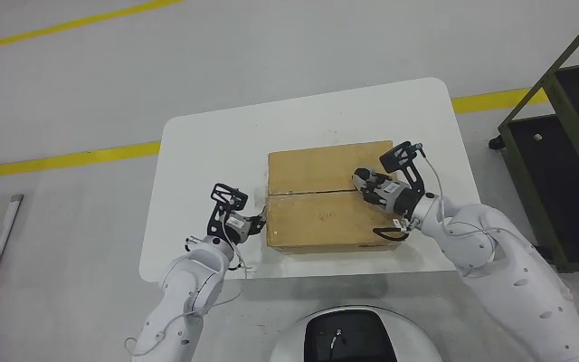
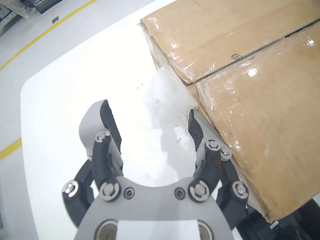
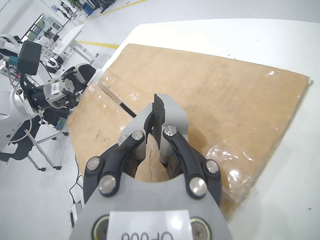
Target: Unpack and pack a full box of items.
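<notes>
Nearest the tabletop's point(image 1: 204, 158) front edge, the left gripper point(image 2: 148, 111) stood released, its fingers wide apart, at the left end wall of the box point(image 1: 317, 167), with one finger just beside the cardboard. The box lay closed in the middle of the tabletop, a loose piece of clear tape point(image 2: 170, 93) hanging at the end of the seam point(image 1: 308, 192). Farther on, the right gripper point(image 3: 157, 102) was clenched above the seam, holding nothing that I could make out. In my judgement, tape may hold the flaps together, so a pull could drag the whole box; clenched tips could also slip on the glossy film.
</notes>
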Robot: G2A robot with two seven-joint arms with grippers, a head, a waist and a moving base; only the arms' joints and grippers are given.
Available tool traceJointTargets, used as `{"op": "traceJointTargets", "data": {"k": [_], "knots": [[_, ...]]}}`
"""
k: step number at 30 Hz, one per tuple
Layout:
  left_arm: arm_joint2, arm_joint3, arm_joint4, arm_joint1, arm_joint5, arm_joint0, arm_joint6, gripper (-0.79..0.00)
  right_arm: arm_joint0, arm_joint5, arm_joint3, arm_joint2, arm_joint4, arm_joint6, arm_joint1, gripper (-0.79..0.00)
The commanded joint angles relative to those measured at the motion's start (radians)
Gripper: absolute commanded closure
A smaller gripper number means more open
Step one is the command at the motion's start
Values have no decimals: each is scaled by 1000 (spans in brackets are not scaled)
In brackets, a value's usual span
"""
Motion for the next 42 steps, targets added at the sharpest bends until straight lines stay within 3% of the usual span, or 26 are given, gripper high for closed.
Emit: {"op": "traceJointTargets", "data": {"k": [1, 3, 14, 18, 21, 22, 24, 42], "knots": [[1, 9, -6, -2, 13, -4, 3, -539, 1, 1, 3, -1, 0, -1, -1, 0], [3, 13, -5, -4, 15, -7, 7, -397, 2, 1, 6, -2, 1, -1, -1, 0], [-2, 18, 14, -11, 39, -14, 30, -120, 6, -5, 17, -6, 5, 3, -3, 0], [-10, 5, 19, -13, 57, -17, 36, -182, 8, -6, 20, -6, 5, 3, -4, 0], [-12, -4, 18, -15, 62, -20, 33, -434, 9, -7, 21, -7, 7, 2, -5, 0], [-10, -6, 19, -16, 63, -22, 32, -579, 10, -7, 22, -7, 7, 2, -5, 0], [-6, -3, 20, -18, 66, -27, 31, -785, 10, -8, 22, -7, 6, 1, -5, 0], [27, 68, 68, -42, 174, -110, -4, -785, -6, -4, 1, 9, 11, 4, -4, 0]]}}
